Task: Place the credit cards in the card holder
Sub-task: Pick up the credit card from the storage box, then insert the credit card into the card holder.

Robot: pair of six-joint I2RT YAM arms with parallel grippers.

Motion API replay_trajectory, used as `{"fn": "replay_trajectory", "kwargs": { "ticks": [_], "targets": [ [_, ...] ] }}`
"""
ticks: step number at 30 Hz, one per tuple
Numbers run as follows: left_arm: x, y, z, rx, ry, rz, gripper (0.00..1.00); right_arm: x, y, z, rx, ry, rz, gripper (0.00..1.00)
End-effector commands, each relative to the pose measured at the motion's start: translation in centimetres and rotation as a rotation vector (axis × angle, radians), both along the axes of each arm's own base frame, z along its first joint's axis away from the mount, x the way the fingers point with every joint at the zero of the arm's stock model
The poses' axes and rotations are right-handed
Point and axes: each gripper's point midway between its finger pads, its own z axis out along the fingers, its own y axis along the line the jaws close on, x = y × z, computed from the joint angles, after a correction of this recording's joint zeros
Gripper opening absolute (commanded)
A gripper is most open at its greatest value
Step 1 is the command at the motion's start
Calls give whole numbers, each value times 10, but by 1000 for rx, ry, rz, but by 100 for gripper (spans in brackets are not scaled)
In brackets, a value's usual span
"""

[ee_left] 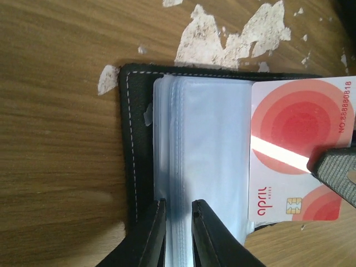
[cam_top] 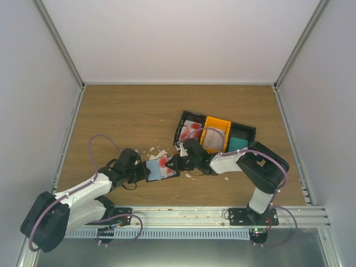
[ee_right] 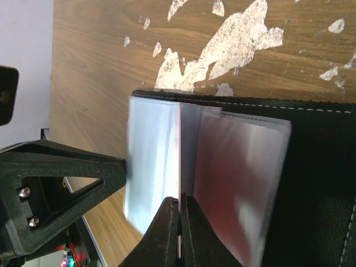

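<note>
The card holder [cam_top: 161,168] lies open on the wood, a black wallet [ee_left: 133,150] with a stack of clear sleeves [ee_left: 206,144]. My left gripper [ee_left: 178,204] has its jaws narrowed onto the near edge of that sleeve stack. A red-and-white credit card [ee_left: 295,144] sticks out to the right of the sleeves. My right gripper [ee_right: 179,201] is shut on that card, seen edge-on between the sleeves. In the top view the left gripper [cam_top: 146,169] and right gripper [cam_top: 177,163] meet at the holder. A sleeve [ee_right: 239,189] on the right leaf shows a reddish card inside.
Behind the holder stands a black tray [cam_top: 181,123] with red-and-white cards [cam_top: 191,130], an orange bin [cam_top: 216,133] and teal cards [cam_top: 238,143]. White paper scraps [cam_top: 158,153] lie around the holder [ee_left: 245,33]. Grey walls enclose the table.
</note>
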Motion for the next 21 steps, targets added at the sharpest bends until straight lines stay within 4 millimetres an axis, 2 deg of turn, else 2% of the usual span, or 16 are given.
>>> {"fn": "replay_trajectory", "kwargs": {
  "ticks": [1,7,21],
  "targets": [
    [3,-2,-2,-18,-17,-8,18,1,8,-6,14,17,-22,0],
    [0,-3,-6,-18,-11,-28,20,-8,11,-19,16,63,-25,1],
    [-5,-10,-11,-48,-7,-70,19,-23,18,-35,39,166,-50,1]
  ]
}}
